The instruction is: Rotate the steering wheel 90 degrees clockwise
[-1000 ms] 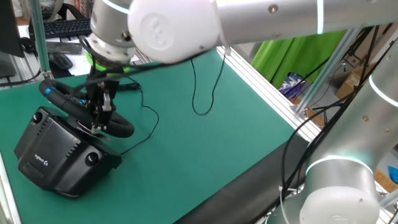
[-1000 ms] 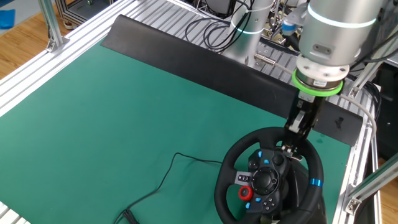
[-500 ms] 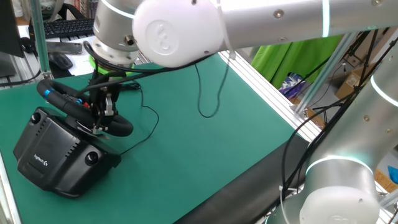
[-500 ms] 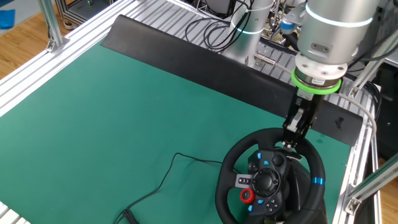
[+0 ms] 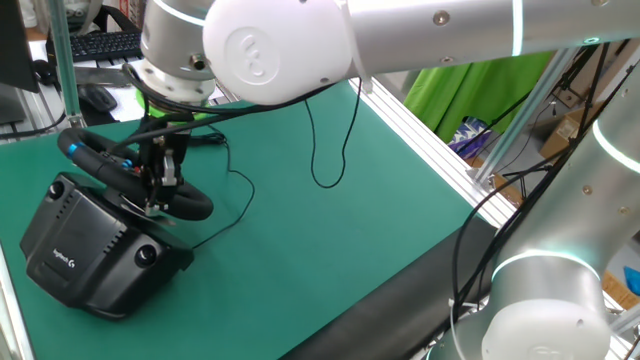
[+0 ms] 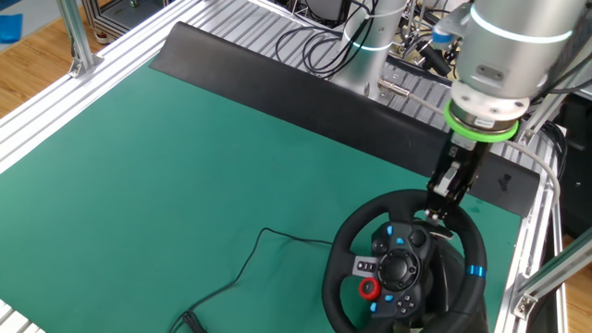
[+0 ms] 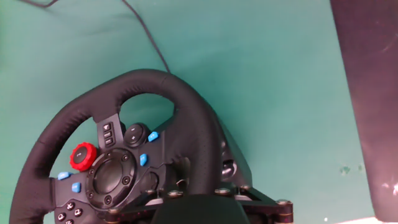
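Observation:
The steering wheel (image 6: 344, 248) is a black rim with a blue stripe (image 6: 477, 271) and a red knob (image 6: 368, 288), mounted on a bulky black base (image 5: 80, 250) at the table's corner. In the fixed views my gripper (image 6: 442, 207) comes down from above onto the top of the rim, its fingers (image 5: 163, 183) clamped on either side of it. In the hand view the steering wheel (image 7: 155, 81) curves under the hand's body at the bottom edge, with the red knob (image 7: 81, 156) at the left; the fingertips themselves are hidden there.
A thin black cable (image 6: 248, 268) runs from the base across the green mat. A black strip (image 6: 277, 74) and aluminium rails border the mat. A keyboard (image 5: 100, 45) and mouse (image 5: 97, 97) lie beyond the far edge.
The fingers have closed in on the rim since a second ago. The hand and the wheel's top have shifted slightly; the blue stripe has crept a little with the rim.

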Controlling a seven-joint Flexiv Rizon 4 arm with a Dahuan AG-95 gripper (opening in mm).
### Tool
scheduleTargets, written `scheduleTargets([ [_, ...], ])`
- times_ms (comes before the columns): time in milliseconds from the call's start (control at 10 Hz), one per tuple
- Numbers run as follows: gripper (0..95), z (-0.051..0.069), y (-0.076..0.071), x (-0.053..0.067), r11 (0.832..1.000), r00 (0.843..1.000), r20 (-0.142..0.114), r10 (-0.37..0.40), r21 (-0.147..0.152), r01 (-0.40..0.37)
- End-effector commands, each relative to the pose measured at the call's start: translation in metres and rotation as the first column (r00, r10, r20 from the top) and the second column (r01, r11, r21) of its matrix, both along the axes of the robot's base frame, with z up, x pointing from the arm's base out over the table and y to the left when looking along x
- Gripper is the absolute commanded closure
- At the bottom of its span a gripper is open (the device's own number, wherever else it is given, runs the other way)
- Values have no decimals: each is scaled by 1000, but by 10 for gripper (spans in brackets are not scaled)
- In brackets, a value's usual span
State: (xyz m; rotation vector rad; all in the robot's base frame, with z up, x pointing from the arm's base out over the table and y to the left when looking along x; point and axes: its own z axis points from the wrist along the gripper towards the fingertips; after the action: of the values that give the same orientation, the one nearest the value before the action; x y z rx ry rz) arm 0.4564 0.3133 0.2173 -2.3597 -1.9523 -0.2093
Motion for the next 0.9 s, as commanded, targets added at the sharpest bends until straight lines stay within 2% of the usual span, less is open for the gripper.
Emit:
scheduleTargets([
  [100, 950, 5, 7, -2, 1000, 1000, -5, -18, -26, 18],
  [300, 950, 10, 15, -6, 998, 998, -11, -60, -27, 60],
  [700, 950, 13, 22, -8, 996, 996, -15, -90, -26, 90],
  [900, 950, 16, 29, -6, 991, 990, -27, -137, -17, 136],
])
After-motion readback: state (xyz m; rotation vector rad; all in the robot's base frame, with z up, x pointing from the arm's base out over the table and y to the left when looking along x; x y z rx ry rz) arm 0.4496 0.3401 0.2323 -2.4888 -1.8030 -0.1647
